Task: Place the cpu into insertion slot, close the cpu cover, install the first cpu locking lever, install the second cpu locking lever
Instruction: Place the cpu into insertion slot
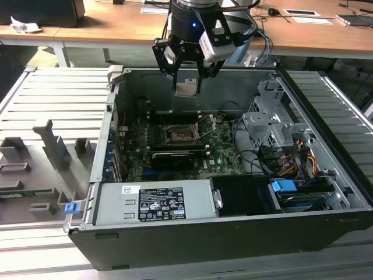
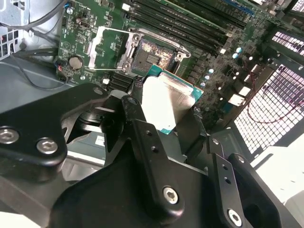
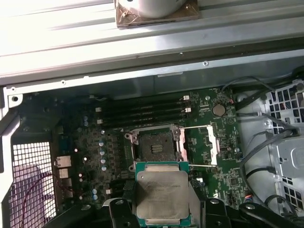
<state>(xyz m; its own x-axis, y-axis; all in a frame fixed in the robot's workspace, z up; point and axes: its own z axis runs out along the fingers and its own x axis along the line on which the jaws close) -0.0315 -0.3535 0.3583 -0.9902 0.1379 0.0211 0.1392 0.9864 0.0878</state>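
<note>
The pincer [image 2: 167,99] holds the cpu [image 2: 164,111] near the uncovered insertion slot [image 2: 152,56].

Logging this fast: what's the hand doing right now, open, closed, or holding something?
Hand: closed on the chip, holding it in the air, not yet in the socket.
</note>
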